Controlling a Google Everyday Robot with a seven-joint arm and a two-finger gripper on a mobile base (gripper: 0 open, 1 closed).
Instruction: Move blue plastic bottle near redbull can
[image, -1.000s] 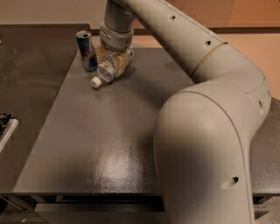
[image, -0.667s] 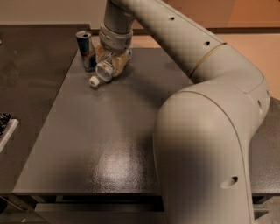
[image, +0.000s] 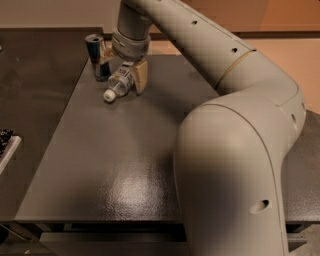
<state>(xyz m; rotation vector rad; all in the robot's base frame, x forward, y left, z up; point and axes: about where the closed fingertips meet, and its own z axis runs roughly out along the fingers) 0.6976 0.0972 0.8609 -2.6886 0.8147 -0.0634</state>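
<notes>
The blue plastic bottle (image: 119, 84) is a small clear bottle with a white cap. It lies tilted at the far left of the dark grey table (image: 125, 165), cap pointing to the front left. The redbull can (image: 97, 56) stands upright just behind and left of it, a few centimetres away. My gripper (image: 129, 82) reaches down from the arm (image: 220, 65) over the bottle's body. Its fingers sit on either side of the bottle, one beige finger (image: 140, 76) showing against its right side. The other finger shows on the left, beside the can.
A second dark table (image: 35, 75) adjoins on the left. A white tray edge with dark items (image: 6, 142) shows at the left border. My arm's large lower link (image: 235, 190) fills the front right of the view.
</notes>
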